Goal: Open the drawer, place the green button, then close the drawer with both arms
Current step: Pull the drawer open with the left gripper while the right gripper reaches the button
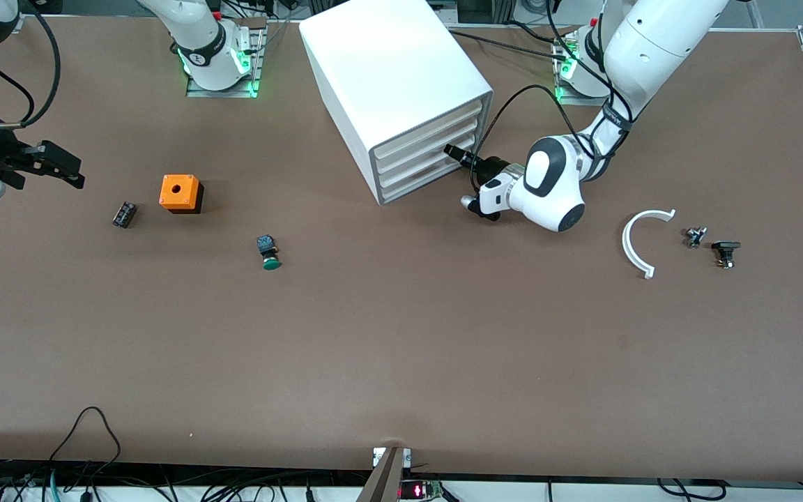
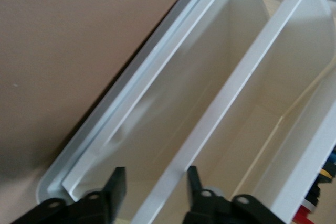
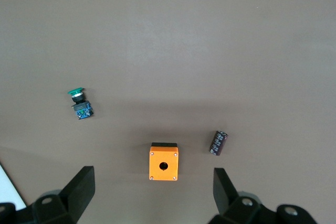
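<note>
The white cabinet [image 1: 391, 77] stands at the robots' side of the table, and its four drawers look shut, the lowest drawer [image 1: 412, 185] included. My left gripper [image 1: 454, 153] is at the drawer fronts, open. In the left wrist view its fingers [image 2: 116, 187] straddle a white drawer edge [image 2: 231, 98] without closing on it; I cannot tell which drawer's. The green-capped button [image 1: 269, 253] lies on the table, also seen in the right wrist view [image 3: 80, 104]. My right gripper [image 1: 70, 169] hangs open and empty over the right arm's end of the table [image 3: 152, 186].
An orange box with a hole [image 1: 180, 193] [image 3: 164, 162] and a small black block [image 1: 124, 213] [image 3: 219, 142] lie toward the right arm's end. A white arc piece [image 1: 642, 240] and two small dark parts [image 1: 696, 237] [image 1: 725, 252] lie toward the left arm's end.
</note>
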{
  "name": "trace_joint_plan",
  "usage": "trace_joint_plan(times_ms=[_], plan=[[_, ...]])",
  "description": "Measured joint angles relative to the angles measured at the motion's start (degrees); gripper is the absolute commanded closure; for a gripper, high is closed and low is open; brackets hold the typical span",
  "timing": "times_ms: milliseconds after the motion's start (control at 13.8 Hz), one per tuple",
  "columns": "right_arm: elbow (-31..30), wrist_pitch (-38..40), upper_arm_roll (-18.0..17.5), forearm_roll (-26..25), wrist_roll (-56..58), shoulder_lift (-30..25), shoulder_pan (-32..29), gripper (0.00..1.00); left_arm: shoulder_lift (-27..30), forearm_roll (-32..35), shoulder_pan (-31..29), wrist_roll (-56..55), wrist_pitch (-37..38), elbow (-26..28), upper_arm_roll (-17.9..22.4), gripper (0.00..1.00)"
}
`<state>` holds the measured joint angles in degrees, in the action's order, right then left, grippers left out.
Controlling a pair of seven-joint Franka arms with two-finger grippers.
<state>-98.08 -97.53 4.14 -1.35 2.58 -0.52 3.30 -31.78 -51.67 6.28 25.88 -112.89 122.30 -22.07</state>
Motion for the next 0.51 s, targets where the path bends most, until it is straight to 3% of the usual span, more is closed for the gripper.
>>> trace_joint_plan(times_ms=[218, 435, 508], plan=[[-0.12, -0.02, -0.26, 1.06, 0.0, 2.36, 0.43, 0.0, 0.92, -0.47, -1.14, 0.55, -1.2, -0.42, 0.49, 1.0], [-0.32, -0.38, -0.4, 3.63, 0.13, 8.49, 2.87, 0.0, 2.09, -0.23, -3.42, 2.41, -2.19, -2.05, 4.48, 1.0], [-0.32, -1.39, -0.44, 4.61, 0.13, 11.19, 4.28, 0.0, 2.2, 0.01, -3.91, 2.87, -2.31, -3.23, 6.02, 0.59]])
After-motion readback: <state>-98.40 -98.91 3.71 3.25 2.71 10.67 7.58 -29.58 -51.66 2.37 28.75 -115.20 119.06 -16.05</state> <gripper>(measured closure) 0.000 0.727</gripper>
